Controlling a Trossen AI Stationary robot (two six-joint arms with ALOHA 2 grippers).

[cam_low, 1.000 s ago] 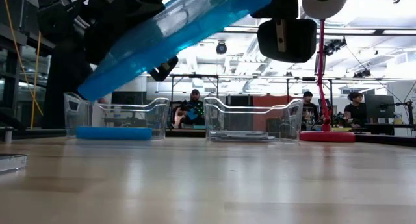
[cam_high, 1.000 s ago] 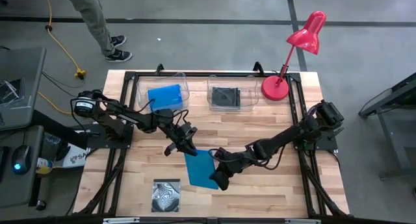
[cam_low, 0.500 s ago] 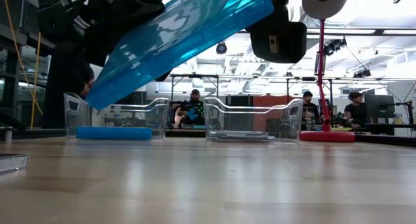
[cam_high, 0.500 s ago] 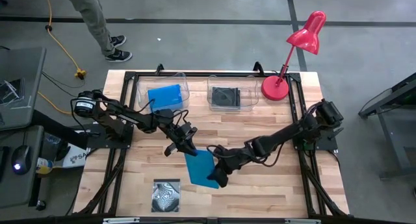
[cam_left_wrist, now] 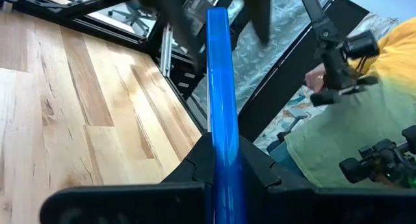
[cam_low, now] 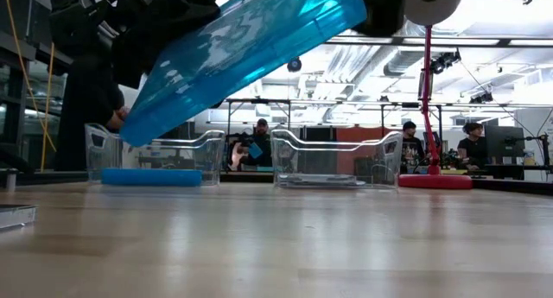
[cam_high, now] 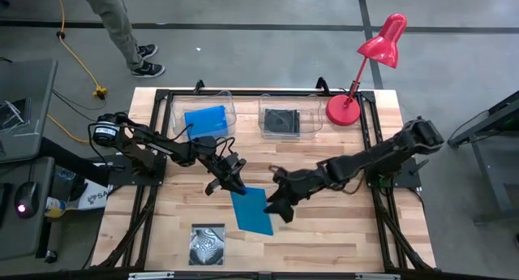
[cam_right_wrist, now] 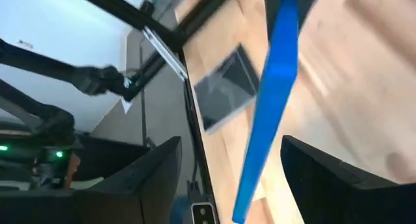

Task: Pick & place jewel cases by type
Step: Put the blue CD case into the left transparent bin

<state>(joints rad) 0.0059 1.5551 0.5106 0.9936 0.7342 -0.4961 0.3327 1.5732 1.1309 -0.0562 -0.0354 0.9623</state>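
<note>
Tabletop (cam_high: 340, 162) of pale wood lies before you, with both arms reaching toward its middle. Your left gripper (cam_high: 235, 185) is clamped on one end of a blue jewel case (cam_high: 251, 210), holding it tilted above the wood; the left wrist view shows the case edge-on between the closed fingers (cam_left_wrist: 257, 165). Your right gripper (cam_high: 276, 204) sits just beside the case's other edge with its fingers spread and nothing in them; in the right wrist view the blue case stands between them. At the far side, a clear tub (cam_high: 203, 118) on the left holds another blue case (cam_high: 205, 120), and a second clear tub (cam_high: 288, 118) beside it holds a black case (cam_high: 280, 121). A silvery swirl-covered case (cam_high: 208, 244) lies flat near the front edge. A red desk lamp (cam_high: 365, 69) stands at the far right corner.
</note>
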